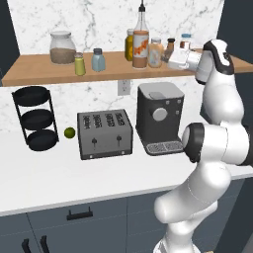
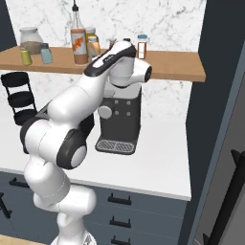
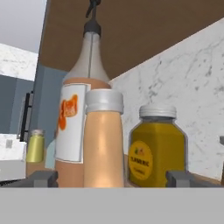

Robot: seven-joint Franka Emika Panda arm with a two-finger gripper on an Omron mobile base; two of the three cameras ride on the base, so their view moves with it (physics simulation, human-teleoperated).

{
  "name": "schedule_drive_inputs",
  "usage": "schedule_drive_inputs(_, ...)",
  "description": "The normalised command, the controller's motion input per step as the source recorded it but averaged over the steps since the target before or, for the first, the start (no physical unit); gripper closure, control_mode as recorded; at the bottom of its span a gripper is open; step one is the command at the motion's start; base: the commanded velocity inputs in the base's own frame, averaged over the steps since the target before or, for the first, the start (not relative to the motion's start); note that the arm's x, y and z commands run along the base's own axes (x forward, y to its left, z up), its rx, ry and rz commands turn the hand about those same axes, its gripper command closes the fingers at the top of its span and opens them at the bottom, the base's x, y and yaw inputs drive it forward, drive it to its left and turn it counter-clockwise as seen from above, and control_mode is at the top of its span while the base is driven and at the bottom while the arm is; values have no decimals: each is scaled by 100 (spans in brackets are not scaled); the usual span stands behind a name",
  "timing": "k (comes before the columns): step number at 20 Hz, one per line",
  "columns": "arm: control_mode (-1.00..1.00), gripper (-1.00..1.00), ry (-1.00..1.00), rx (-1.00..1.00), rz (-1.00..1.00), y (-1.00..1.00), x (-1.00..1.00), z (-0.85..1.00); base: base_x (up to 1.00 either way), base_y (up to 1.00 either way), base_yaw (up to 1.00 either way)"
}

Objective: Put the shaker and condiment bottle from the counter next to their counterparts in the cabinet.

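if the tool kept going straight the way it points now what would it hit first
Most likely the peach-orange condiment bottle, centred between the open tool tips on the shelf; the tall orange-labelled bottle stands just behind.

Looking forward and down from behind, left and right of the arm (image 1: 217, 143), sharing counter (image 1: 99, 173) and cabinet (image 1: 49, 74). Close, level beside the condiment bottle (image 3: 103, 144), facing the marble wall (image 3: 192, 78).

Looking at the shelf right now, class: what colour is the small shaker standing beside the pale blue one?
Yellow-green with a grey cap: the shaker, clearest in the left base view.
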Motion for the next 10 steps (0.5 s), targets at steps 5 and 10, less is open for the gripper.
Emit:
schedule_drive_inputs(5, -100, -100, 0, 2, 0, -23, -12, 15, 0, 0, 0)
schedule_drive_inputs(10, -100, -100, 0, 0, 0, -8, -12, 17, 0, 0, 0)
